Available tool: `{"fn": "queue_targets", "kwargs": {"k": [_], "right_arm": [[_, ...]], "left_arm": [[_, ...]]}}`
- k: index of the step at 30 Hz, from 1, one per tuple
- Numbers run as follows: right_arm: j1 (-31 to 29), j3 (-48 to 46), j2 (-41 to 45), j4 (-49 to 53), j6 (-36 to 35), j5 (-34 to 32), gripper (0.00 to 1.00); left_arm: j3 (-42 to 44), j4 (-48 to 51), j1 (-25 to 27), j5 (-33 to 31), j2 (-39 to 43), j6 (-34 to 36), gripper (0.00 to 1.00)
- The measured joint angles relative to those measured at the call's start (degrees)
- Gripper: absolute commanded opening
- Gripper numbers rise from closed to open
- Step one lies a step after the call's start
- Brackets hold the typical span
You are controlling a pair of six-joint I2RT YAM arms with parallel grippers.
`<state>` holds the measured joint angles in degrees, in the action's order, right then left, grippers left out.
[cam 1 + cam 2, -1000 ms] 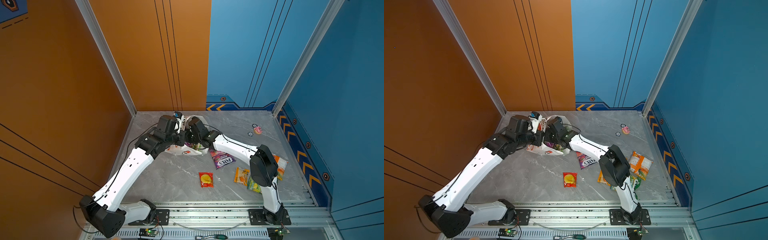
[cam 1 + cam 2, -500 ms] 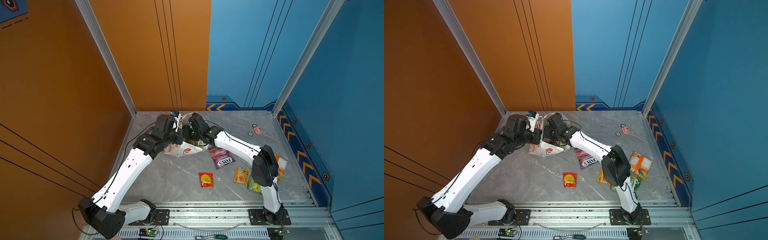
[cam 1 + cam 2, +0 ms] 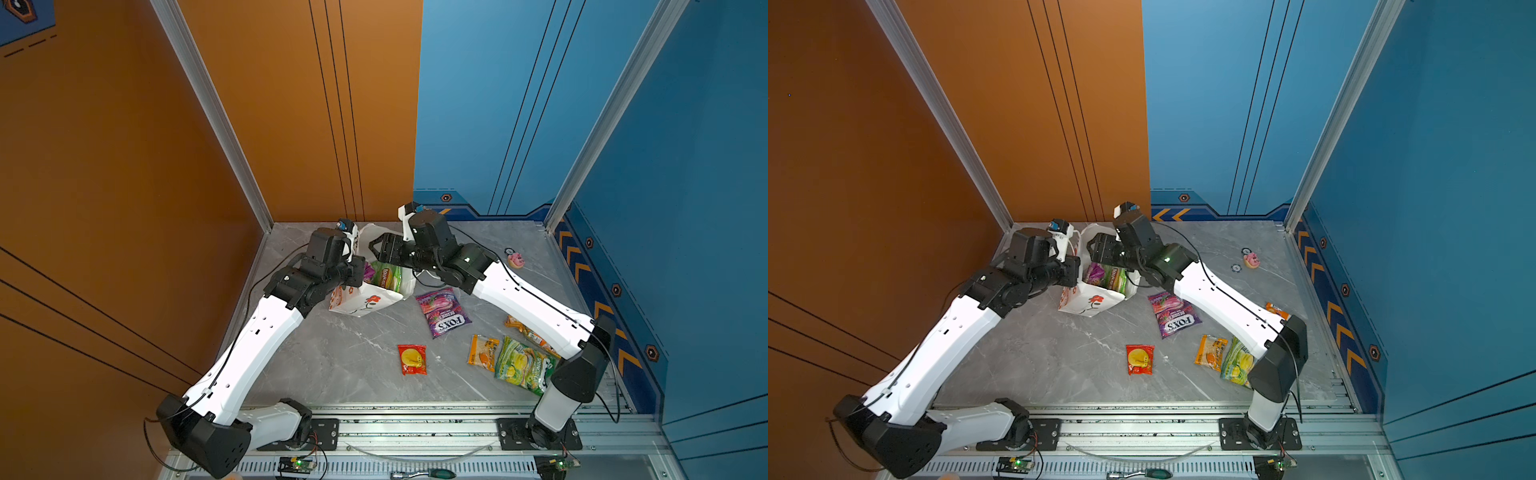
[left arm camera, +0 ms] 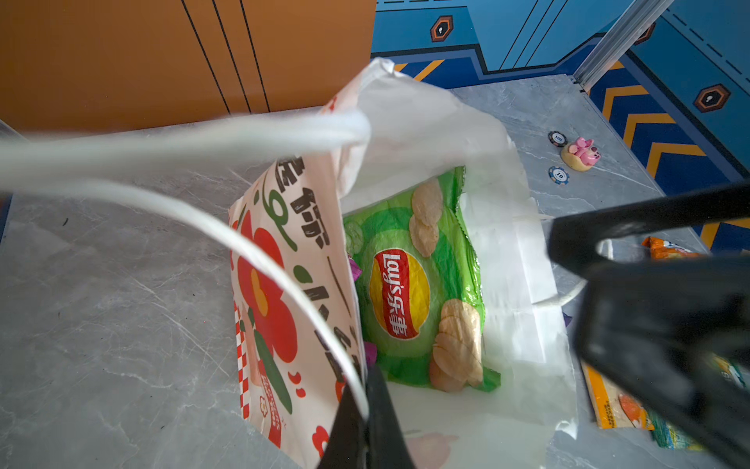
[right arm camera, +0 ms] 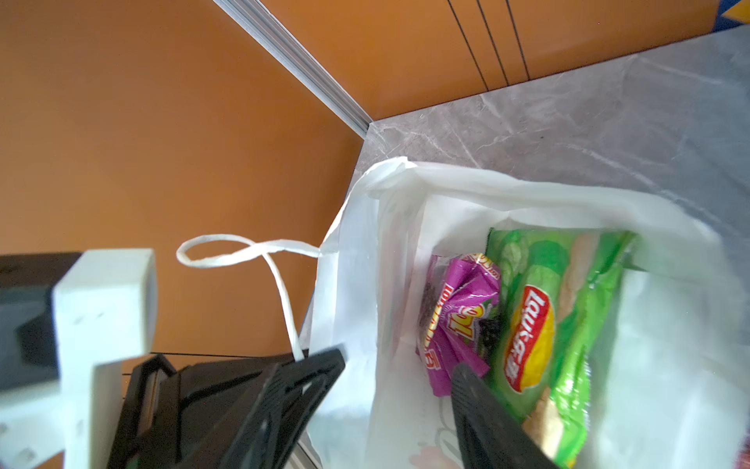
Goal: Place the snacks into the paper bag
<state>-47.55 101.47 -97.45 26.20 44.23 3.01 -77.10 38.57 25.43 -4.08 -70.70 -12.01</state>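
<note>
Right wrist view: Lay's packet in paper bag; right fingers wide, empty; left fingers apparently pinch handle. Next: Fox's packet.

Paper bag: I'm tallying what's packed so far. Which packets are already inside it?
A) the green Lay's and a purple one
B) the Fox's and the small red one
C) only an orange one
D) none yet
A: the right wrist view looks into the bag and shows the Lay's beside a purple packet, while in a top view the Fox's and the red packet lie outside it.
</note>
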Motion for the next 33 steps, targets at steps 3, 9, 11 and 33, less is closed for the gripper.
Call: {"fn": "queue_targets", "kwargs": {"k": [3,9,11,33], "right_arm": [[0.7,-2.9,2.2,2.4,-1.5,-3.8,0.76],[4.2,-7.0,3.0,6.7,-2.9,-9.0,0.77],[4.9,-8.2,2.9,7.8,-2.9,-9.3,0.77],[4.8,-5.0,-4.7,8.9,-3.4,0.3,0.00]], "left_arm": [[0.0,0.0,0.0,0.0,0.0,0.0,0.00],[0.0,0.0,0.0,0.0,0.0,0.0,0.00],[0.0,0.0,0.0,0.0,0.0,0.0,0.00],[0.0,0.0,0.0,1.4,0.0,0.0,0.00]]}}
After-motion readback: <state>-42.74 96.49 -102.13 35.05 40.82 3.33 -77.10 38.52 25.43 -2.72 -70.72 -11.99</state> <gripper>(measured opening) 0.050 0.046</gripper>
